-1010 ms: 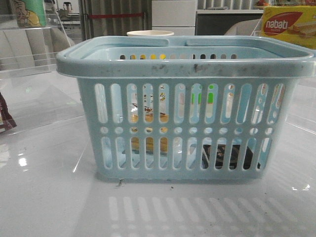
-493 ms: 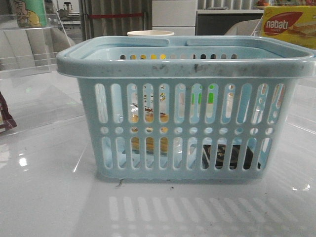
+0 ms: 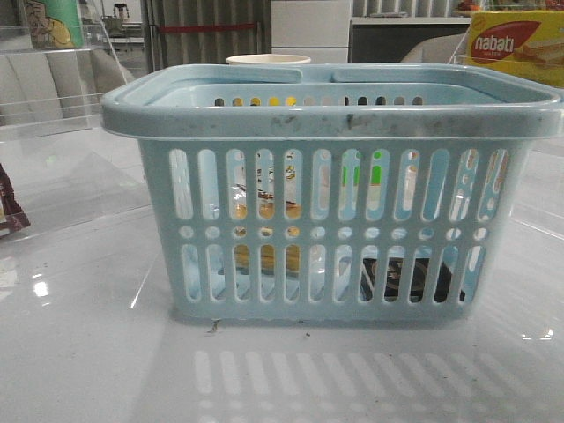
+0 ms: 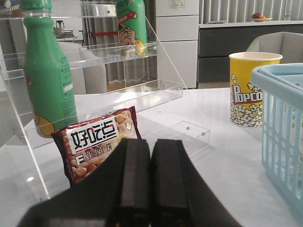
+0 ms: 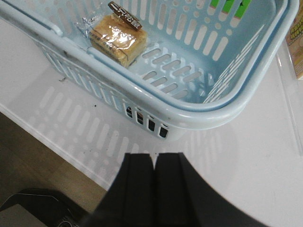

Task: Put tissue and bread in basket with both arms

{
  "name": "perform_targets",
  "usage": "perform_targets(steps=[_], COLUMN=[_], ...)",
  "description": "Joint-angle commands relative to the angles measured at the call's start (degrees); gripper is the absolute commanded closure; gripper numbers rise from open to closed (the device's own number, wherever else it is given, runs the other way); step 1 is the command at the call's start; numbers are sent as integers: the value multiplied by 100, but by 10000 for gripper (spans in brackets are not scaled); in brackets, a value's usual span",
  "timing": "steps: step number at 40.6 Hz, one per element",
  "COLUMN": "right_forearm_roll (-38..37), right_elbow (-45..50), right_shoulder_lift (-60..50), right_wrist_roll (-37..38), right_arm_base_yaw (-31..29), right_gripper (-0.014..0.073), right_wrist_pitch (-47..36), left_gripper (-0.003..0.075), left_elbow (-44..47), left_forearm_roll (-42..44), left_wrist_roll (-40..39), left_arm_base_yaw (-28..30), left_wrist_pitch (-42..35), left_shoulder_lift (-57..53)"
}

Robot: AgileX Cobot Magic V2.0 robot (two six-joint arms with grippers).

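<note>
The light-blue slotted basket (image 3: 326,115) stands in the middle of the table in the front view. Through its slots I see the yellowish wrapped bread (image 3: 264,207) at the left and the dark tissue pack (image 3: 410,278) low at the right. The right wrist view shows the basket (image 5: 208,111) from above with the bread (image 5: 116,38) on its floor; the tissue shows there through the slots of the near wall. My right gripper (image 5: 154,158) is shut and empty above the table outside the basket. My left gripper (image 4: 150,144) is shut and empty, left of the basket (image 4: 279,123).
A reddish-brown snack packet (image 4: 97,142) leans by a clear acrylic shelf (image 4: 118,94) holding green bottles (image 4: 47,75). A yellow popcorn cup (image 4: 251,87) stands behind the basket. A yellow-red nabati box (image 3: 515,44) is at the back right. The table's front edge (image 5: 52,137) shows.
</note>
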Motion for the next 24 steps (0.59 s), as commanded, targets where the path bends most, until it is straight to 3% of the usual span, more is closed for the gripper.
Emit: perform_targets(steps=[1, 7, 11, 24], right_forearm_roll=[-13, 15, 15, 15], right_elbow=[-149, 87, 407, 2117], right_shoulder_lift=[-36, -370, -767, -2670], right_wrist_roll=[-61, -61, -61, -61], right_arm_base_yaw=[-3, -281, -861, -2537], right_gripper=[540, 540, 540, 540], right_wrist_pitch=[-415, -485, -750, -2565], left_gripper=[629, 629, 629, 629], left_elbow=[-4, -4, -4, -4], left_forearm_roll=[6, 6, 6, 6], left_wrist_roll=[-61, -61, -61, -61], left_arm_base_yaw=[-32, -32, -32, -32], left_wrist_pitch=[-532, -532, -532, -532], left_shoulder_lift=[-98, -98, -98, -98])
